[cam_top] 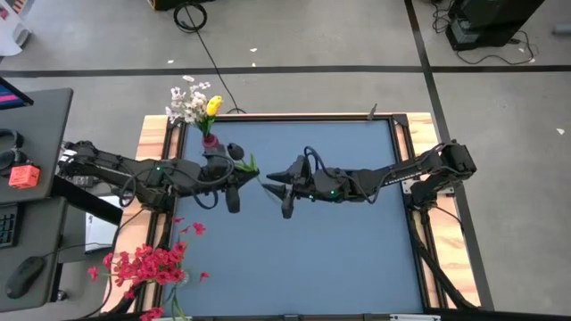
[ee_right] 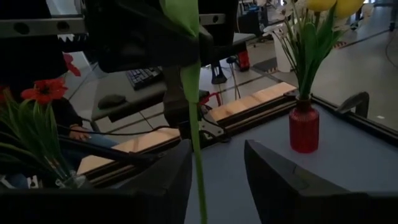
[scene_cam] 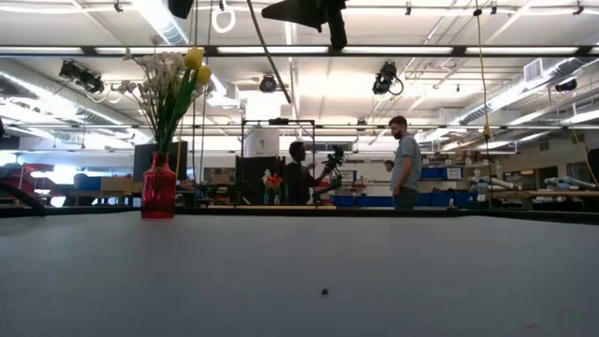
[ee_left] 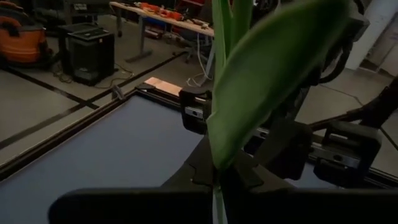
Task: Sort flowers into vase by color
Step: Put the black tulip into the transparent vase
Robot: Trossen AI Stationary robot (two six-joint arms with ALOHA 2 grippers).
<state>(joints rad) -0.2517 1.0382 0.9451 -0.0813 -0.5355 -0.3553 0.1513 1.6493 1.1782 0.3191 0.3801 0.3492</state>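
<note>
A small red vase [cam_top: 210, 140] [scene_cam: 158, 187] [ee_right: 303, 127] stands near the table's far left and holds white blossoms [cam_top: 186, 102] and a yellow tulip [cam_top: 214, 106]. Above the table's middle my left gripper [cam_top: 248, 176] [ee_left: 217, 200] is shut on a green flower stem [ee_right: 198, 155] with broad leaves [ee_left: 267, 74]; its blossom does not show. My right gripper [cam_top: 275, 189] [ee_right: 214, 177] faces it, open, with the lower stem hanging between its fingers. Red flowers [cam_top: 152, 263] lie at the near left corner. My left gripper pinches the thin green stem [ee_left: 217, 208] between its two fingers, just below the broad leaf. The fingers come level from the table's left and lie across the stem. The stem stands upright, lifted clear of the table. My right gripper: the stem runs close beside one finger [ee_right: 168, 186]; I cannot tell whether it touches.
The blue table top [cam_top: 339, 259] is framed by a wooden border [cam_top: 152, 134]. A desk with a keyboard and mouse [cam_top: 27, 267] stands to the left. In the low view two people [scene_cam: 404, 161] stand in the room behind the table.
</note>
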